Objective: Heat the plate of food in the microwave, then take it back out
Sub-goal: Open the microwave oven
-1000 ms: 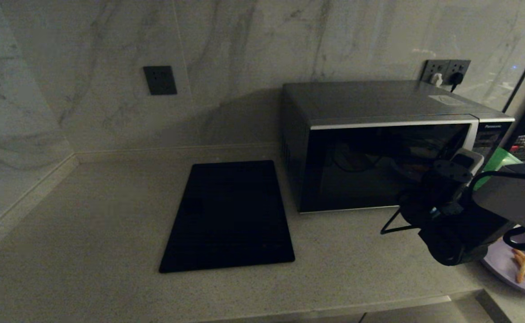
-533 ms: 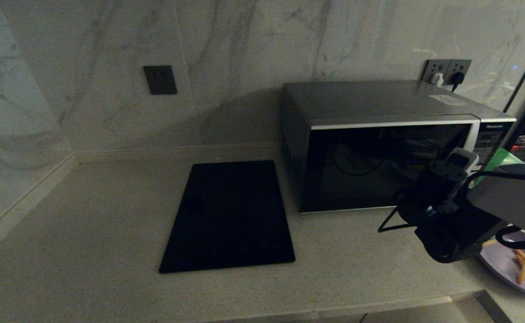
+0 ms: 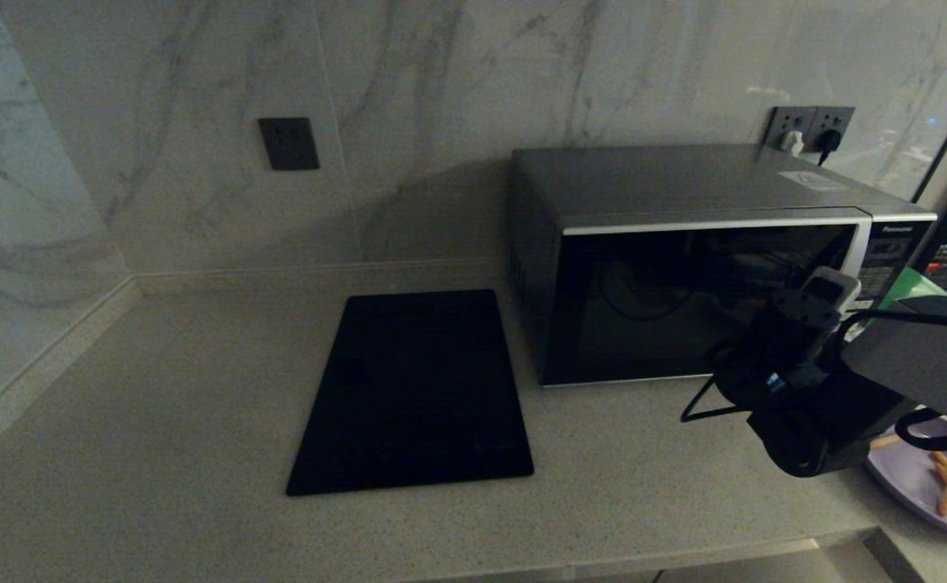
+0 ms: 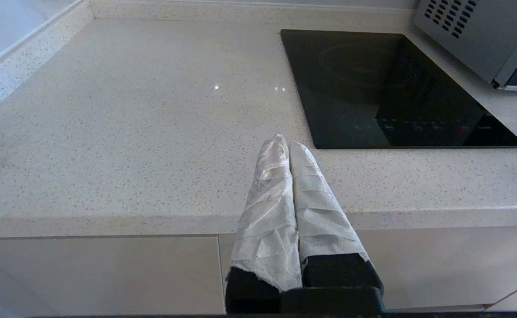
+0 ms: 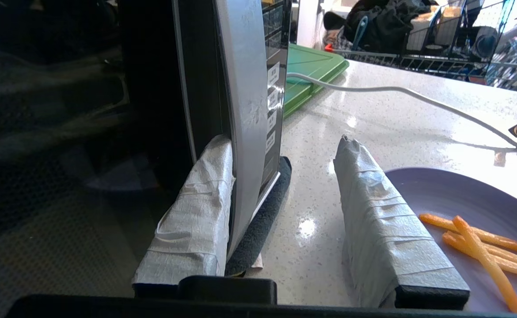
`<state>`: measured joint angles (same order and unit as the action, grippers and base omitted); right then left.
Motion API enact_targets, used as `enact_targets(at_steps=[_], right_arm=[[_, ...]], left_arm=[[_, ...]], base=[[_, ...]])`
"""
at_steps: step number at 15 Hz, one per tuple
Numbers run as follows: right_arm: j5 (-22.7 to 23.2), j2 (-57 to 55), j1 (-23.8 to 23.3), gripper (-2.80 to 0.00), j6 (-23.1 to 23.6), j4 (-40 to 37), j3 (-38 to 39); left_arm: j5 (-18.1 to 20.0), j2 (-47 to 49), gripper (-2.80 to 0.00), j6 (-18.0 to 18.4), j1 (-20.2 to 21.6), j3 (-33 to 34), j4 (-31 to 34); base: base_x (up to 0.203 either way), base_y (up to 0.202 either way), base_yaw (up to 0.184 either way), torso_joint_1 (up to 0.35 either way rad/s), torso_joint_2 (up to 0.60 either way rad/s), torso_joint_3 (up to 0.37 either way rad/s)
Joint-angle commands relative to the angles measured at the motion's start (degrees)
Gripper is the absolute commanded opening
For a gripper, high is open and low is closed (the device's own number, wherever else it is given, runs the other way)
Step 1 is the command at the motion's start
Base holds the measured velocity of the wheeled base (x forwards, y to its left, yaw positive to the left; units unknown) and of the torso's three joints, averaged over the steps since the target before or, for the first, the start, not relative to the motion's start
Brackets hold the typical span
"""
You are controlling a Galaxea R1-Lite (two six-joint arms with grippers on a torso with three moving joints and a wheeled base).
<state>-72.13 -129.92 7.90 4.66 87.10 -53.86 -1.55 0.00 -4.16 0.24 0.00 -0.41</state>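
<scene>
The black and silver microwave (image 3: 684, 267) stands at the back right of the counter with its door closed. My right gripper (image 5: 285, 145) is open at the door's curved silver handle (image 5: 241, 110). One taped finger (image 5: 196, 212) lies behind the handle against it, and the other finger (image 5: 382, 221) stands apart over the counter. The lilac plate of food (image 3: 919, 486) with thin orange fries (image 5: 479, 247) sits right of the microwave, beside that free finger. My left gripper (image 4: 287, 143) is shut on nothing, parked in front of the counter's front edge.
A flat black cooktop (image 3: 417, 389) lies left of the microwave. A green board (image 5: 311, 66) and a white cable (image 5: 395, 90) lie on the counter behind the plate. Wall sockets (image 3: 805, 129) sit above the microwave, and there is clutter at the far right.
My right gripper has been closing at the microwave's handle. The microwave door is still closed, and the left arm has not moved.
</scene>
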Motion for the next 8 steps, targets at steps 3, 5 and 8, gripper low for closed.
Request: enact_targets(at_steps=[3,5,8], right_arm=[[-1.42,0.8,0.1,-2.8,0.09,0.56,0.16],[-1.52,1.25,0.63,-2.8,0.09,0.56,0.47],[-2.05,1.81,2.37,-2.8,0.0,0.56,2.52]], left_arm=[[-0.03,0.09,-2.8,-0.06,0.02,0.0,-0.02],[-0.03,0.09,-2.8,-0.06,0.02,0.0,-0.02],[-0.03,0.09,-2.8,-0.06,0.02,0.0,-0.02]], base=[[0.0,0.0,0.0,0.0,0.0,0.0],[0.0,0.0,0.0,0.0,0.0,0.0],[0.0,0.0,0.0,0.0,0.0,0.0]])
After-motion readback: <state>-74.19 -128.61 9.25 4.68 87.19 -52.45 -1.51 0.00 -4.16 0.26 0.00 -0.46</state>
